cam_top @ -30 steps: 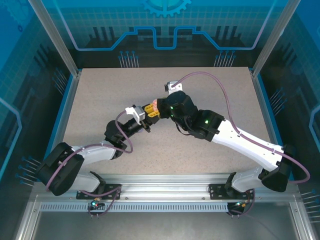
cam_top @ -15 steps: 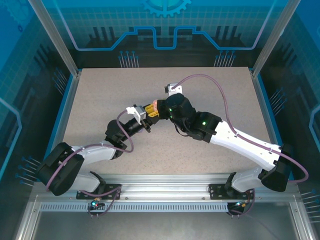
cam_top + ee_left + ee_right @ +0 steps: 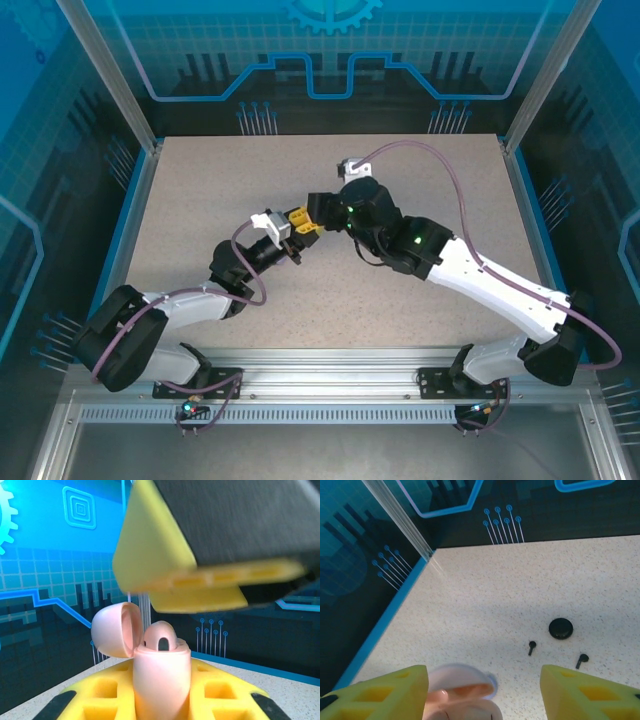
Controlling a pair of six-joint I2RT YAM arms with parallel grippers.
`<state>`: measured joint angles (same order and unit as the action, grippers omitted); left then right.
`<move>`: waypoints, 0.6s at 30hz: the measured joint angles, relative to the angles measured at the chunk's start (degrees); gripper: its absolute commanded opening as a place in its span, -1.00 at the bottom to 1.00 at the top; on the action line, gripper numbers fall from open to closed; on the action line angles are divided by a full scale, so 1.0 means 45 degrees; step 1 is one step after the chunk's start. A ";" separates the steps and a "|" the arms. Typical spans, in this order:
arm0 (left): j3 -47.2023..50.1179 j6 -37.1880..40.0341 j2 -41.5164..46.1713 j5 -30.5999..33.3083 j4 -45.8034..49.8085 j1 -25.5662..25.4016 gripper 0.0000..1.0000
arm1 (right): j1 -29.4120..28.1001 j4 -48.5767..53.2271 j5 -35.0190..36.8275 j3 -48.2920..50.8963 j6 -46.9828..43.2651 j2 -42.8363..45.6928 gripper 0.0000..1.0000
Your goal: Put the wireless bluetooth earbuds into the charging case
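One pale pink stemmed earbud (image 3: pixel 161 639) sits in the open mouth of the pale pink charging case (image 3: pixel 161 682), a smooth rounded plastic shell. In my left wrist view its bulbous head pokes up out of the case, a dark oval port facing the camera. The stem is hidden inside, so I read its long axis as running up the view, in line with the case. The case stands upright there, its round hinged lid (image 3: pixel 116 630) swung open to the view's left. My left gripper (image 3: pixel 162 702) is clamped on the case's lower body, a yellow pocketed finger on either side. Just above the earbud, apart from it, hangs a yellow finger (image 3: pixel 150 555) of my right gripper (image 3: pixel 485 682). From the right wrist, those jaws stand wide apart, with the case blurred low between them. On the speckled beige table (image 3: pixel 520 580) beyond lie one black stemmed earbud (image 3: pixel 532 647) and another (image 3: pixel 581 659), a round black case (image 3: pixel 561 628) near them
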<state>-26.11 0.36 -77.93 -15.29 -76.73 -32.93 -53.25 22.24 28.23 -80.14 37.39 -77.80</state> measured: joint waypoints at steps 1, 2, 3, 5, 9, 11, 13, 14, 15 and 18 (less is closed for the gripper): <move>0.0000 -0.0005 0.0000 0.0000 -0.0029 -0.0010 -1.00 | 0.0117 0.0000 -0.0087 -0.0151 -0.0005 0.0044 0.25; 0.0000 -0.0005 0.0005 -0.0005 -0.0044 -0.0015 -1.00 | 0.0238 0.0019 -0.0189 -0.0296 -0.0005 0.0083 0.25; 0.0000 -0.0005 0.0005 -0.0005 -0.0068 -0.0029 -1.00 | 0.0389 0.0053 -0.0306 -0.0471 -0.0005 0.0121 0.25; 0.0000 0.0000 0.0019 -0.0029 -0.0073 -0.0044 -1.00 | 0.0699 0.0107 -0.0568 -0.0806 -0.0015 0.0136 0.24; 0.0005 -0.0005 0.0097 -0.0102 -0.0087 -0.0053 -1.00 | 0.1326 0.0544 -0.1404 -0.1651 -0.0034 -0.0015 0.23; 0.0044 -0.0005 0.0097 -0.0151 -0.0136 -0.0053 -1.00 | 0.1545 0.0699 -0.1783 -0.2132 -0.0049 -0.0296 0.21; 0.0141 -0.0005 0.0097 -0.0219 -0.0170 -0.0053 -1.00 | 0.1744 0.0899 -0.2176 -0.2565 -0.0097 -0.0733 0.19; 0.0189 -0.0005 0.0097 -0.0238 -0.0165 -0.0058 -1.00 | 0.1817 0.1010 -0.2351 -0.2715 -0.0131 -0.0933 0.18; 0.0243 -0.0005 0.0097 -0.0243 -0.0165 -0.0053 -1.00 | 0.1904 0.1137 -0.2526 -0.2856 -0.0175 -0.1166 0.16; 0.0340 -0.0005 0.0097 -0.0267 -0.0175 -0.0053 -1.00 | 0.2161 0.1617 -0.3031 -0.3235 -0.0287 -0.1860 0.08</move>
<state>-24.58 0.34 -77.49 -16.49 -77.52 -33.17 -43.53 29.52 14.59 -94.70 36.10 -86.17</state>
